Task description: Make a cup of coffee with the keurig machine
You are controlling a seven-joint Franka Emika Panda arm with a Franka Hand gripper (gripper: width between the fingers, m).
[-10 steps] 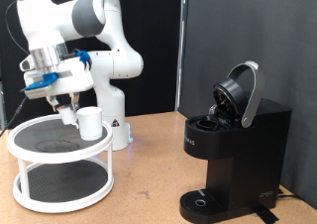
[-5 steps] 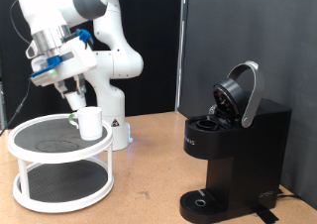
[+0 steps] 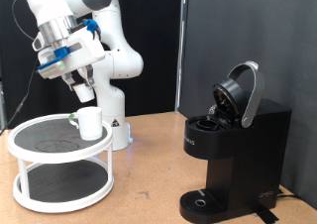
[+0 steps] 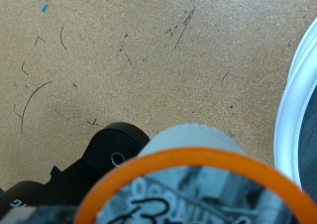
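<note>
The white mug stands on the top tier of a white round two-tier stand at the exterior view's left. My gripper hangs above the mug, shut on a small coffee pod. In the wrist view the pod has an orange rim and a printed top and sits close to the camera, in front of the coffee machine's black drip tray. The black keurig machine stands at the exterior view's right with its domed lid raised and its drip tray bare.
A green mark shows at the handle of the mug on the stand. The stand's white rim shows at the wrist view's edge over the brown tabletop. The arm's white base stands behind the stand.
My gripper has risen from just above the stand's top tier and moved towards the exterior view's right, carrying the pod. The mug and the machine have not moved.
</note>
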